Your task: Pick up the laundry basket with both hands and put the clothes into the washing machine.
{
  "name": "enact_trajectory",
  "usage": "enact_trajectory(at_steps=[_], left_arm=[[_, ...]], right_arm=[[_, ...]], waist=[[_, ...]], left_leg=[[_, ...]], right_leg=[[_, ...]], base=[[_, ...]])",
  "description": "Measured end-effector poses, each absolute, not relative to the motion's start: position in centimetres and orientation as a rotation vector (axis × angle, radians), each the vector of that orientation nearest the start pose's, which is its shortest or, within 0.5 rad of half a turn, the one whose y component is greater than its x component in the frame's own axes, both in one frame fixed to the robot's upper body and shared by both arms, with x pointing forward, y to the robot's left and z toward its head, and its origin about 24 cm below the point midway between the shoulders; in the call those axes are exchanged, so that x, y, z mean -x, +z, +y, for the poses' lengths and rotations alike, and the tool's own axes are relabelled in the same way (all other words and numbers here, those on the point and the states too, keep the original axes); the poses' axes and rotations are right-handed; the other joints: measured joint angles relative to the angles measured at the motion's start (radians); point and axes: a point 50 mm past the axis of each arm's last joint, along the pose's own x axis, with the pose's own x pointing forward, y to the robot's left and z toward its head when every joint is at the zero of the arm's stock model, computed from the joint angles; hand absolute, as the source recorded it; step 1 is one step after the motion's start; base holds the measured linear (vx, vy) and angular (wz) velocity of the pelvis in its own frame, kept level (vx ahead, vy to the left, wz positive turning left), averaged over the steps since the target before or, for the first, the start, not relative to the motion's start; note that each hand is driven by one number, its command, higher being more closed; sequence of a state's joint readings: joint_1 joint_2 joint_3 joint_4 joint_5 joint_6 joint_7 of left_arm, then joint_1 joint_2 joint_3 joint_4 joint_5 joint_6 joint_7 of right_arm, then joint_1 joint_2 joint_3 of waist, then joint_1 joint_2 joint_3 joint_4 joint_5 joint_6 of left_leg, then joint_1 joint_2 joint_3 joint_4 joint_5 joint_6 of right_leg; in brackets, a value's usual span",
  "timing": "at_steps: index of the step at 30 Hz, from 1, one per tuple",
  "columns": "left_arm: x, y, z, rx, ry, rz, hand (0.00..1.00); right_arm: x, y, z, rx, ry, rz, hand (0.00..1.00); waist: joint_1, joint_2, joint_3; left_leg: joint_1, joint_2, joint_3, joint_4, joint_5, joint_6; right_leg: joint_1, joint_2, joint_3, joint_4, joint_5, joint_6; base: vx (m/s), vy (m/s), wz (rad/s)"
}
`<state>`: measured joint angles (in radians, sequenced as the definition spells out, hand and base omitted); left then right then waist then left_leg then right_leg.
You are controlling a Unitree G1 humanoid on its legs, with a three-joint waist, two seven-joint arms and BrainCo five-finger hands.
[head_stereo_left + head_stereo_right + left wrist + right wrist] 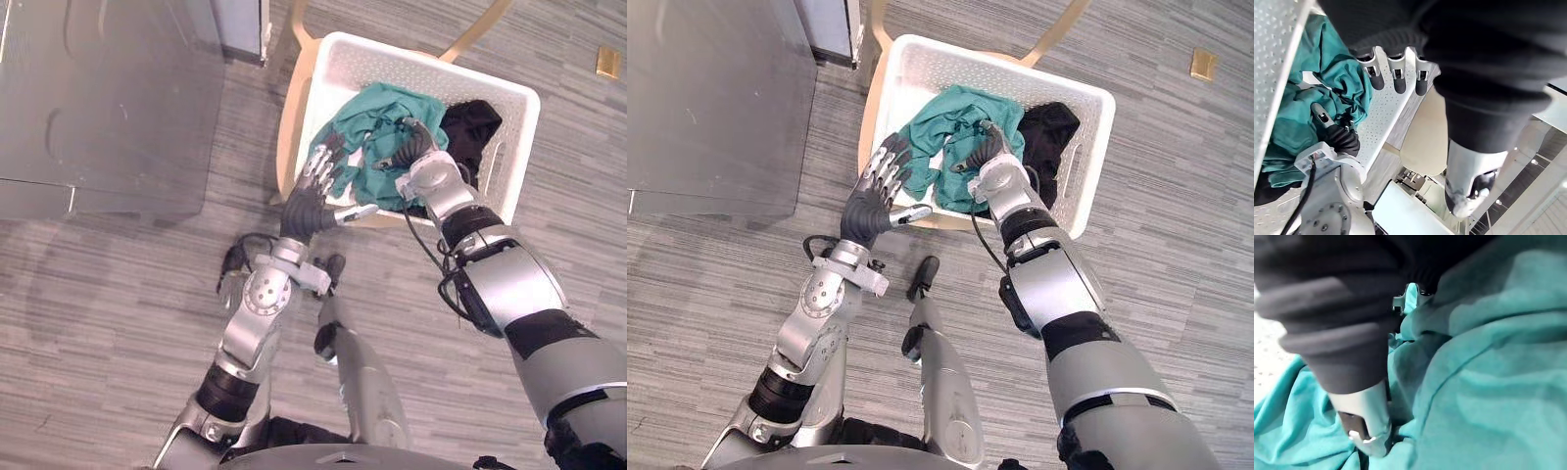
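With left hand point(312, 191) open and straight, reaches to near wall of white basket point(411, 69) on wooden chair point(286, 127). Buries right hand point(419, 147) in teal cloth point(367, 113) inside; cannot tell its grip. Probably light, stiff plastic: better to take by both side rims, keeping level to hold soft clothes in.

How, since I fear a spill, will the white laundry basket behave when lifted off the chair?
Probably stiff: the laundry basket has moulded perforated walls. Likely light, as it holds little more than a green garment and a black garment. The loose cloth may shift if it tilts.
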<state>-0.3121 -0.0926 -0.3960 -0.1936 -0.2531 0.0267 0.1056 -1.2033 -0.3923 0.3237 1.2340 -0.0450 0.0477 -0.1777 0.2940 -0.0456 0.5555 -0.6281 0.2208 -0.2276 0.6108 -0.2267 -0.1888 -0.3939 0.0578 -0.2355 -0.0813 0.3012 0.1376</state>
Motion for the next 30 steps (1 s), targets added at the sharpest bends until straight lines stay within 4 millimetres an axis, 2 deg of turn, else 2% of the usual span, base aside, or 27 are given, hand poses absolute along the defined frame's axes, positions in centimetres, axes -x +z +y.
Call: enact_trajectory(at_steps=[4,6,10,18,21,30], left_arm=[[-26.4,16.7,2.1,0.348,-0.454,-0.395,0.0],[-26.4,16.7,2.1,0.364,-0.447,-0.391,0.0],[-26.6,16.9,2.5,0.375,-0.426,-0.398,0.0],[-27.3,16.9,4.1,0.385,-0.353,-0.408,0.0],[-27.3,16.7,4.3,0.384,-0.344,-0.403,0.0],[-27.3,15.5,5.3,0.387,-0.311,-0.36,0.0]], right_arm=[[-42.4,18.8,-20.2,0.575,-0.245,0.03,1.0],[-42.4,18.8,-20.5,0.545,-0.262,0.033,1.0],[-42.3,19.2,-20.3,0.526,-0.277,0.013,1.0],[-42.1,22.2,-17.6,0.536,-0.226,-0.179,1.0],[-41.6,23.5,-16.9,0.54,-0.218,-0.267,1.0],[-40.5,24.8,-16.0,0.565,-0.194,-0.382,1.0]], waist=[[0.004,0.0,0.0],[-0.004,0.0,0.0],[-0.01,0.0,0.0],[-0.045,0.0,0.0],[-0.049,0.001,0.0],[-0.067,0.001,0.0]], left_leg=[[-0.005,-0.001,-0.006,-0.003,0.003,-0.001],[-0.008,-0.001,-0.01,-0.005,0.005,-0.001],[-0.009,-0.002,-0.012,-0.002,0.005,-0.001],[0.01,0.004,-0.002,0.026,-0.01,0.003],[0.029,0.006,0.011,0.037,-0.016,0.008],[0.074,0.0,0.021,0.032,-0.016,0.008]], right_leg=[[-0.004,0.001,0.0,0.0,-0.003,0.009],[-0.005,0.001,0.001,0.0,-0.002,0.035],[-0.005,0.001,0.001,0.0,-0.001,0.034],[0.016,0.007,0.02,0.0,0.006,0.026],[0.035,0.006,0.033,0.0,0.005,0.024],[0.073,0.0,0.032,0.0,-0.002,-0.011]], base=[[-0.02,0.009,0.02],[0.0,0.0,0.0],[-0.01,0.006,0.01],[-0.05,0.02,-0.05],[-0.07,0.031,-0.1],[-0.05,0.011,0.0]])
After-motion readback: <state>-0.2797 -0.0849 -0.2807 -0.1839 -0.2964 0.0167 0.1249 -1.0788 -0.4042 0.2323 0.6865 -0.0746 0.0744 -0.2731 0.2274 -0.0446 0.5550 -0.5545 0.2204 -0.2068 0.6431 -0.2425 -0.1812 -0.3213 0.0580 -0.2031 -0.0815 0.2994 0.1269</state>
